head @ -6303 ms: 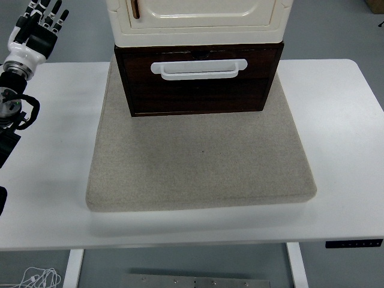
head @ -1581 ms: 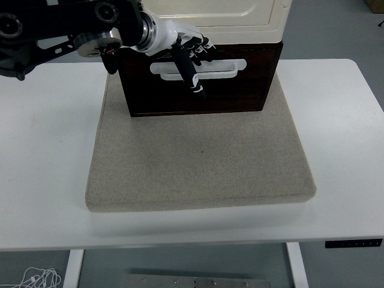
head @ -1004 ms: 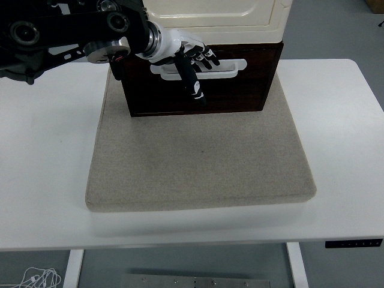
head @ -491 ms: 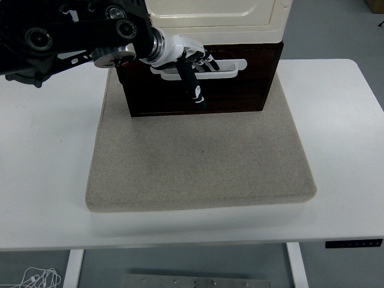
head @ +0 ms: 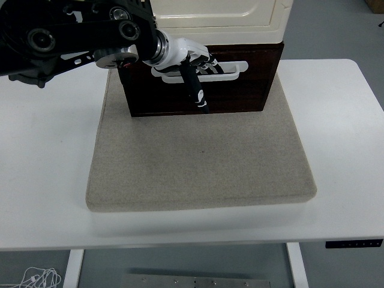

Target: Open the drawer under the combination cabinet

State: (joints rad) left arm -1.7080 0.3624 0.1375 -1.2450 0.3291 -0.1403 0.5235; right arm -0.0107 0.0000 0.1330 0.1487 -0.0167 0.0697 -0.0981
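Drawer handle (head: 225,66), a white bar across the upper front of the dark wooden drawer (head: 234,90), is where the left robot hand (head: 191,63) now sits. The fingers (head: 207,60) reach over the bar's middle and seem hooked behind it, while the thumb (head: 197,93) points down and toward the counter's near edge, lying over the drawer's dark front. Whether the fingers are fully curled tight on the bar is hard to tell, but they look closed around it rather than spread.

The bar's long axis runs left to right, parallel to the near edge of the counter (head: 336,150), and the hand crosses it roughly at right angles, which suits a straight pull. The hand grips near the bar's middle, with only the right end of the bar bare, so the pull should hardly twist the drawer in its frame.

The black left arm (head: 72,33) comes in from the upper left, and its wrist passes in front of the drawer's upper left part. The drawer sits at the bottom of the combination cabinet, under the cream upper cabinet (head: 216,21), and looks shut or nearly so. It must travel toward the near edge, over the beige mat (head: 198,162) on which the cabinet stands, and that stretch of mat is free. The right robot hand is out of view, so the left one is the only one placed for the pull.
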